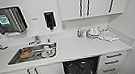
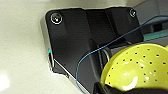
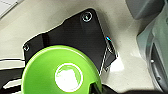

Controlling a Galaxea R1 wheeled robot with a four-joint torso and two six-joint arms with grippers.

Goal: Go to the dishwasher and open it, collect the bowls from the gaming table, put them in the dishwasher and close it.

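Dishwasher [image 1: 81, 69] open below worktop [image 1: 85, 47] | left fingers grasping yellow bowl [image 2: 140, 67] | right fingers grasping green bowl [image 3: 60, 72]

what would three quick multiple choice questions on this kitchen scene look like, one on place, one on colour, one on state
1. Where is the dishwasher?
A. under the counter, right of the sink
B. above the sink
C. left of the sink

2. What colour is the bowl in the right wrist view?
A. blue
B. green
C. orange

3. What state is the dishwasher in?
A. shut
B. open
C. pulled out of the cabinets

Key: 1 A, its dark opening sits below the counter, right of the sink. 2 B, the green bowl shows large there; the left wrist view has a yellow bowl. 3 B, the dark interior with racks is exposed.
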